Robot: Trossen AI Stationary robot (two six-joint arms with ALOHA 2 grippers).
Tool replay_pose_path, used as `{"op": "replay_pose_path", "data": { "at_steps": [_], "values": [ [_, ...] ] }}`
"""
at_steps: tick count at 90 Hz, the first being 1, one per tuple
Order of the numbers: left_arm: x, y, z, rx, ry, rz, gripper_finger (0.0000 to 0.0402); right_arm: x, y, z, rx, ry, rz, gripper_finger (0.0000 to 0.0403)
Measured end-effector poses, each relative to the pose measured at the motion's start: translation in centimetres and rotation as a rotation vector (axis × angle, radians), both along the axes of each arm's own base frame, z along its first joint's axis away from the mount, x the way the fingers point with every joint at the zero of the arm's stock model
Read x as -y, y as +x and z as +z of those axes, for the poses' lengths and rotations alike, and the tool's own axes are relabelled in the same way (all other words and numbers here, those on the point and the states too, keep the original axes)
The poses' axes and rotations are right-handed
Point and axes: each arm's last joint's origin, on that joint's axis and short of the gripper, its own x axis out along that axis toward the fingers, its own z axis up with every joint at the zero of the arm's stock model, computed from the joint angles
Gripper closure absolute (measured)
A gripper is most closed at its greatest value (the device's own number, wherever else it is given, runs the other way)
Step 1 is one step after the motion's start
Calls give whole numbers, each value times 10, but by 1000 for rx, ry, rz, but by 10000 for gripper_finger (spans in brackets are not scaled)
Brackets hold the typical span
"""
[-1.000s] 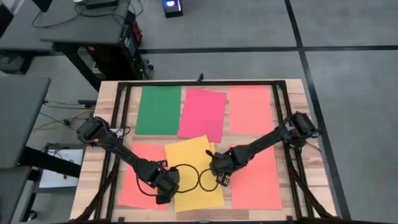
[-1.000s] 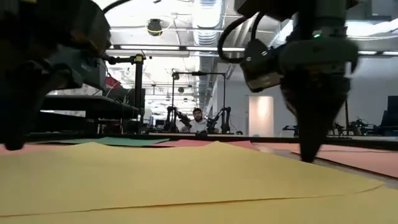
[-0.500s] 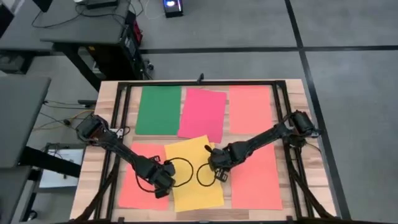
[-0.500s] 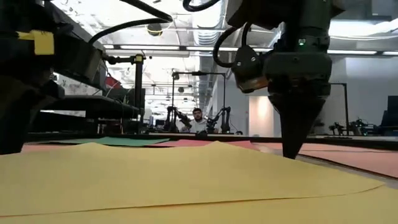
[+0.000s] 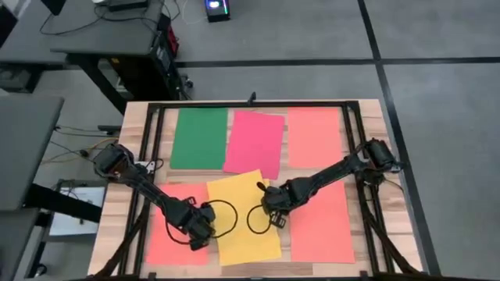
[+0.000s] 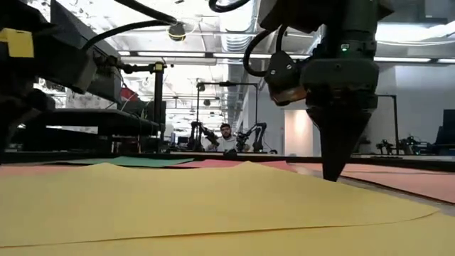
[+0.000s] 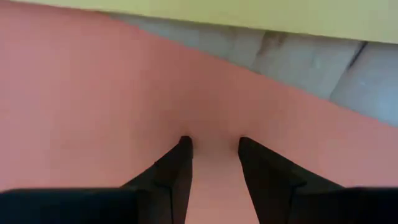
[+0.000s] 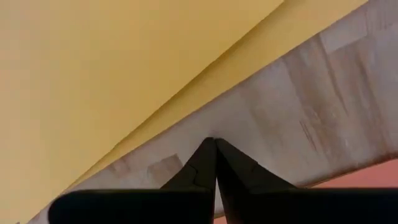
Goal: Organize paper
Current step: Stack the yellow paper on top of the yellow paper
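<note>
Six spots of paper lie flat on the wooden table: green (image 5: 200, 137), pink-red (image 5: 255, 143) and orange (image 5: 315, 136) in the far row. The near row holds an orange-red sheet (image 5: 166, 226), two yellow sheets (image 5: 244, 211) stacked askew, and an orange sheet (image 5: 324, 226). My left gripper (image 5: 198, 236) hangs slightly open low over the near-left orange-red sheet (image 7: 93, 93), beside the yellow edge (image 7: 249, 15). My right gripper (image 5: 275, 221) is shut and points down at the bare wood strip (image 8: 298, 124), between the yellow sheets (image 8: 124, 62) and the near-right orange sheet (image 8: 379, 177). My left gripper points its parted fingertips (image 7: 185, 144) down at the orange-red sheet near its right edge; I cannot tell whether they touch it. My right gripper holds its shut fingertips (image 8: 215, 144) at the bare wood just beside the lower yellow sheet's edge (image 8: 155, 146); I cannot tell whether they touch it.
A black metal frame (image 5: 250, 104) runs around the table's edges. Cables loop from both wrists over the yellow sheets (image 5: 234, 215). Beyond the far edge the low view shows a room with a person (image 6: 226, 139) and other robot arms.
My left gripper has moved toward the table's left edge, off the yellow sheets' left edge and over the near-left orange-red sheet. My right gripper first shifted a little toward the yellow sheets, then stayed still. That sheet has slid a little to the left; the other sheets have kept their places.
</note>
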Motion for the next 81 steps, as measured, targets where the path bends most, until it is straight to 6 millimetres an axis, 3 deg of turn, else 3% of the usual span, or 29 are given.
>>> {"op": "replay_pose_path", "data": {
  "at_steps": [36, 64, 81],
  "values": [
    [-7, 1, 30, 120, 30, 4, 281, 3, 1, 0, 1, -4, 7, 403],
    [-35, 27, 19, 115, 65, -50, 281, 33, 8, 0, -2, -21, -20, 403],
    [-53, 31, 16, 61, 63, -81, 281, 43, 9, 0, -12, -30, -14, 403]
  ]
}}
